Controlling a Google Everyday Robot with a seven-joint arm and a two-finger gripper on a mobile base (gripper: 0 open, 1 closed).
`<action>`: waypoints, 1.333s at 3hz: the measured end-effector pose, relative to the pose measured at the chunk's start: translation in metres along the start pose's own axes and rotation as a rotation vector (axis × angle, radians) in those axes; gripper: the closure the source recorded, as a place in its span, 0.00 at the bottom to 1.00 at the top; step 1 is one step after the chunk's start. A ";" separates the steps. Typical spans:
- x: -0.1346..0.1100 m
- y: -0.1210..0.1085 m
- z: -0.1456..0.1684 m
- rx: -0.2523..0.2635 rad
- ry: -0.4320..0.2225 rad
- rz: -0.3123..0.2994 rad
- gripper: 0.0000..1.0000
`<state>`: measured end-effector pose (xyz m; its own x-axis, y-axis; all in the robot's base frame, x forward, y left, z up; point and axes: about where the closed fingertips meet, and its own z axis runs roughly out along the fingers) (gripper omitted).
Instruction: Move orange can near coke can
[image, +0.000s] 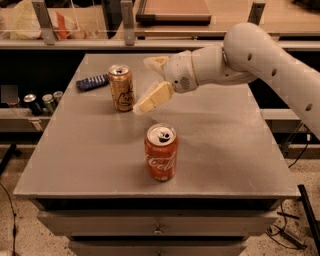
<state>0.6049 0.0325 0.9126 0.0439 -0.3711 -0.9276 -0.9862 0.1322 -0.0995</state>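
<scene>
I count one coke can (161, 152) nearest me, upright mid-table (227, 142), open surface on every side. Farther back stands one orange can (121, 87), well off the edges. My gripper (146, 84) hangs just right of it, jaws spread, empty.

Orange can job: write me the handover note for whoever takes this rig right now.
Gripper: jaws open, empty, just right of the golden-orange aluminium drink can, not around it.
Orange can: upright at the back left of the grey table.
Red aluminium Coca-Cola can: upright, front centre, well apart from it.
Done: approach only; nothing grasped.
Left: close on the orange can, carry it beside the red can, release.
</scene>
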 end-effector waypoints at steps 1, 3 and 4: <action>0.002 -0.005 0.018 -0.012 -0.040 0.030 0.00; -0.007 -0.004 0.046 -0.005 -0.130 0.077 0.00; -0.008 -0.005 0.058 0.015 -0.163 0.100 0.00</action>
<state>0.6188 0.0878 0.8993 -0.0282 -0.2013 -0.9791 -0.9846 0.1748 -0.0076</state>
